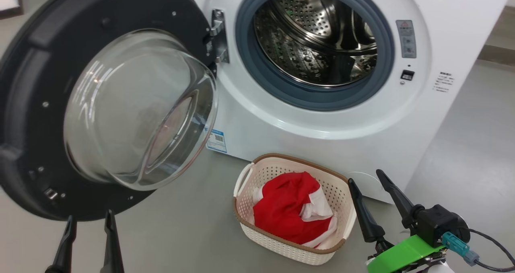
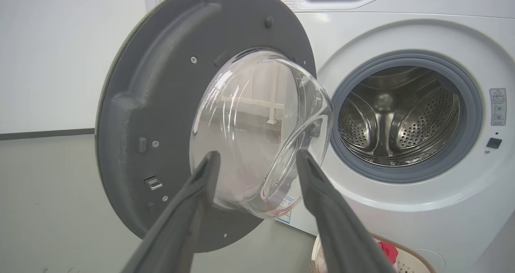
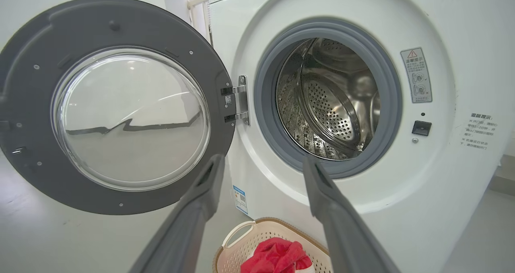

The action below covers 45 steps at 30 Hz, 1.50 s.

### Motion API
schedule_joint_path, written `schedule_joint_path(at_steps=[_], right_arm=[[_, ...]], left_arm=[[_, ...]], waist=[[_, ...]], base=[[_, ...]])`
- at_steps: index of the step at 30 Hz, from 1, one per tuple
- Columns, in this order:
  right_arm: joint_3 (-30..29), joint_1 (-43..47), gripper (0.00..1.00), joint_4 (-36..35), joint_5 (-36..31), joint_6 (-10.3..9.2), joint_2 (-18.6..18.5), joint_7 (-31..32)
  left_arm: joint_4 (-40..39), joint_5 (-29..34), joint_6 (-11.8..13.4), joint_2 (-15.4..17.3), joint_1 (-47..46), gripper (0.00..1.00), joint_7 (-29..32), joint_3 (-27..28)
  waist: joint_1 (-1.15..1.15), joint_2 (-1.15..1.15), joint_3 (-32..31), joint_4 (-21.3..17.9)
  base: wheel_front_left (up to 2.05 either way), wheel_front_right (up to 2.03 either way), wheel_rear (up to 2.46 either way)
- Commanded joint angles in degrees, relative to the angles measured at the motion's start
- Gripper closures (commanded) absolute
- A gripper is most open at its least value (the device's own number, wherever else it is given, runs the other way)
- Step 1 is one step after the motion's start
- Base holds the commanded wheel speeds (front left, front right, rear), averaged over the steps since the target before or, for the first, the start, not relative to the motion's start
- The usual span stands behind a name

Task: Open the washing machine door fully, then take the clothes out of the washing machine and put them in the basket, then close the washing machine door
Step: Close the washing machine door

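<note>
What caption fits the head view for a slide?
Washing machine door swung wide open, drum looks empty, red clothes sitting in the basket on the floor.

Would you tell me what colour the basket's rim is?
Brown, above cream-white perforated walls of the basket; the head view shows it best.

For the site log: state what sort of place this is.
Likely a laundry or utility room: a white front-loading washing machine with its door swung open, and a basket of red clothes on the grey floor before it.
</note>
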Motion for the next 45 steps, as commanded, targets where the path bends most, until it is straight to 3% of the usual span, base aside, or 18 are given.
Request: schedule_joint_path(at_steps=[1, 13, 24, 25, 26, 27, 34, 41, 44, 45], right_arm=[[1.41, -2.19, 0.00, -1.54, 0.41, 0.36, -0.03, -0.36], [2.02, -1.50, 0.00, -1.24, 1.04, 0.36, -0.03, -0.36], [2.71, -1.26, 0.00, -1.16, 1.49, 0.36, -0.03, -0.36], [2.75, -1.18, 0.00, -1.15, 1.53, 0.36, -0.03, -0.36], [2.78, -1.12, 0.00, -1.14, 1.56, 0.36, -0.03, -0.36], [2.80, -1.09, 0.00, -1.12, 1.56, 0.36, -0.03, -0.36], [2.64, -1.11, 0.00, -1.05, 1.28, 0.36, -0.03, -0.36], [2.78, -1.46, 0.00, -0.74, 0.61, 0.36, -0.03, -0.36], [3.13, -2.19, 0.00, -0.49, 0.09, 0.36, -0.03, -0.36], [3.14, -2.33, 0.00, -0.42, -0.01, 0.36, -0.03, -0.36]], left_arm=[[-1.64, 0.79, 0.43, 0.93, -0.93, 0.00, 0.02, 1.74], [-0.17, 0.42, 0.47, 1.92, -0.89, 0.00, -0.05, 1.78], [0.08, 0.72, 0.92, 2.64, -0.66, 0.00, -0.41, 1.59], [0.00, 1.01, 0.96, 2.84, -0.62, 0.02, -0.50, 1.49], [-0.11, 1.30, 0.98, 3.03, -0.58, 0.55, -0.61, 1.35], [-0.28, 1.63, 1.04, 3.20, -0.60, 1.00, -0.78, 1.23], [-2.94, 3.22, 2.03, 5.11, -3.02, 1.00, -1.70, 2.23], [-4.35, 3.52, 2.20, 9.75, -9.87, 1.00, -1.75, 5.47], [-2.83, 0.49, 1.54, 11.87, -16.30, 1.00, -2.03, 8.49], [-2.23, -2.30, 1.08, 11.17, -18.34, 1.00, -2.16, 9.58]], waist=[[0.00, 0.00, -0.46, 0.93], [0.00, 0.00, -1.86, 3.52], [0.00, 0.00, -2.00, 3.53], [0.00, 0.00, -2.00, 3.46], [0.00, 0.00, -1.99, 3.37], [0.00, 0.00, -1.95, 3.28], [0.00, 0.00, -1.52, 2.88], [0.00, 0.00, -0.77, 2.63], [0.00, 0.00, -0.07, 2.14], [0.00, 0.00, 0.04, 2.08]], base=[[0.00, 0.00, 0.00], [0.00, 0.00, 0.00], [0.00, 0.00, 0.00], [0.00, 0.00, 0.00], [0.00, 0.00, 0.00], [0.00, 0.00, 0.00], [0.00, 0.00, 0.00], [0.00, 0.00, 0.00], [0.00, 0.00, 0.00], [0.00, 0.00, 0.00]])
